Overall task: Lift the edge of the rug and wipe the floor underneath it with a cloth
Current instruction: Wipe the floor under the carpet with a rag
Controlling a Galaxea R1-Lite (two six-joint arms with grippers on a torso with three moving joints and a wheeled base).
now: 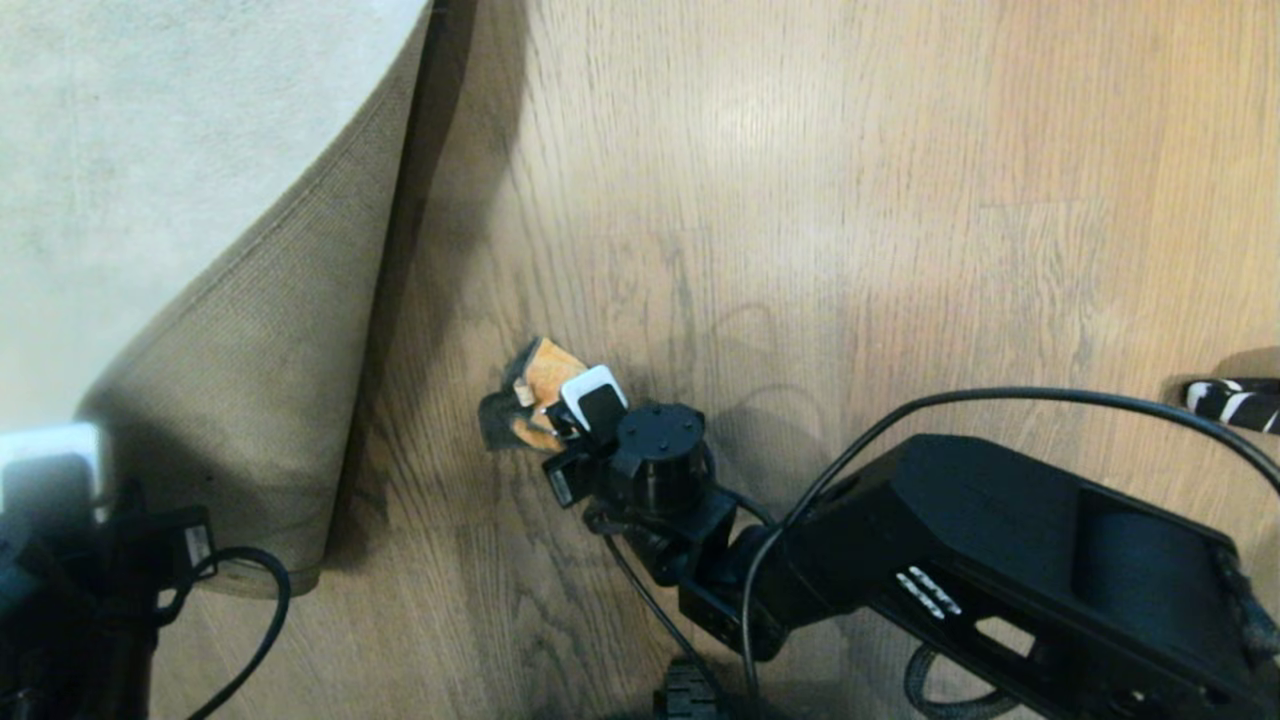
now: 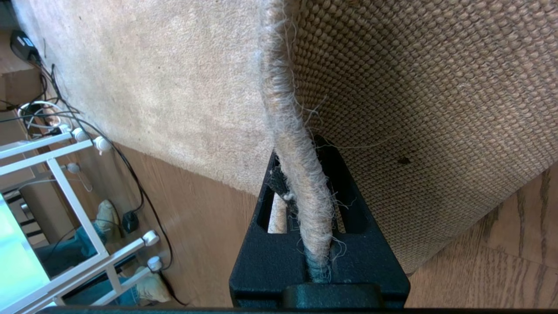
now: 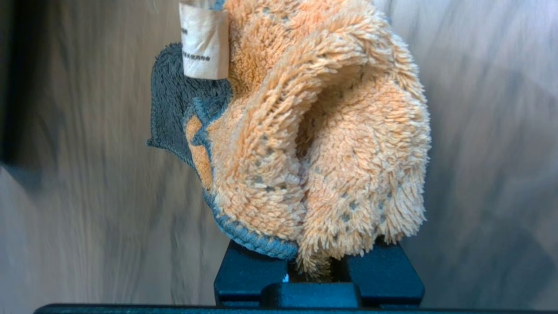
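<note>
Nearest to you, at the lower left of the head view, your left tool (image 1: 55, 480) is clenched on the rug edge (image 2: 301, 183). The left wrist view shows the frayed pale border running straight down between the two black fingers (image 2: 266, 261), which press it from both sides. The rug's corner is raised off the floor (image 1: 850, 200) and folded over, so the tan woven backing (image 1: 270, 400) faces up and hangs in a curved flap, with a dark shadow on the planks just beside it.

A little farther in, your right arm (image 1: 1000, 580) reaches from the lower right toward the middle of the floor. Your right tool (image 1: 545, 425) is grasping the cloth (image 1: 535, 390): the right wrist view shows the orange-yellow pile bunched between the fingers, its dark grey face and grey trim folded to one side and a small white tag (image 3: 204, 41) hanging near the top. In the head view the cloth is down at the wood-grain planks, on the bare strip near the lifted flap but clearly apart from it. Whether it presses on the floor you cannot tell.

At the right edge of the floor lies the end of a black-and-white striped object (image 1: 1235, 400). Farthest off, the pale grey top of the rug (image 1: 150, 150) fills the upper left corner.
</note>
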